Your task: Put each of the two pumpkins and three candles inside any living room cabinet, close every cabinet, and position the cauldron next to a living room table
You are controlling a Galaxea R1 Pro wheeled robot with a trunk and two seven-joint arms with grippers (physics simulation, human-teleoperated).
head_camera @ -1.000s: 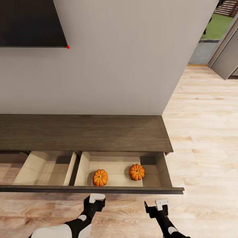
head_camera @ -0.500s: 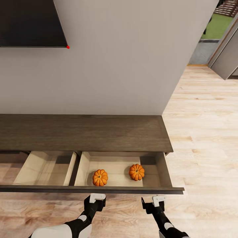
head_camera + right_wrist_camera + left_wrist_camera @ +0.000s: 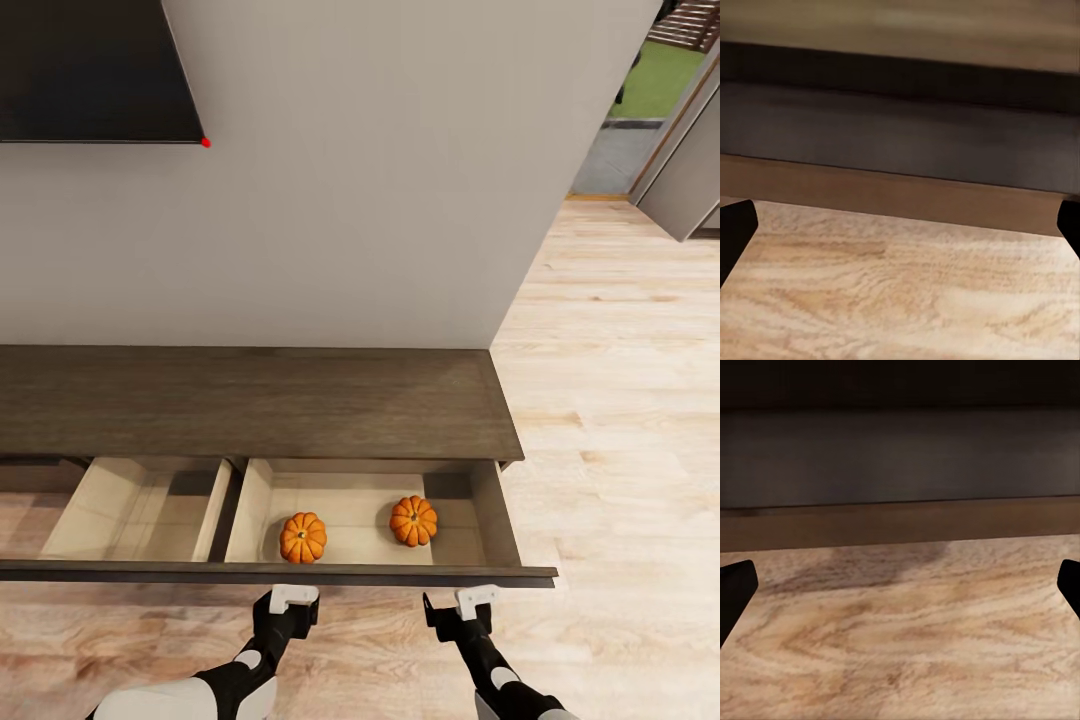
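Since the earlier frames, the right gripper [image 3: 462, 612] is seen shifted a little toward nine o'clock in the head view, nearer the left gripper [image 3: 290, 605], while everything else is found in the same place. Two pumpkins are seen inside the pulled-out right drawer of the cabinet [image 3: 250, 400]: the left pumpkin [image 3: 303, 538] near the drawer's front at about seven o'clock of its floor, the right pumpkin [image 3: 413, 521] apart from it at about three o'clock of the first. The left drawer [image 3: 140, 510] beside it is also pulled out. The long drawer front [image 3: 280, 574] is crossed by no gripper; both grippers are held just below it, over the wood floor [image 3: 620, 400]. In each wrist view the dark fingertips [image 3: 735, 592] [image 3: 735, 229] are seen wide apart at the frame edges with nothing between them, so both grippers are released. The dark front panel [image 3: 900, 457] [image 3: 900, 135] is faced closely by both. A dark screen [image 3: 95, 70] is mounted on the wall at eleven o'clock.
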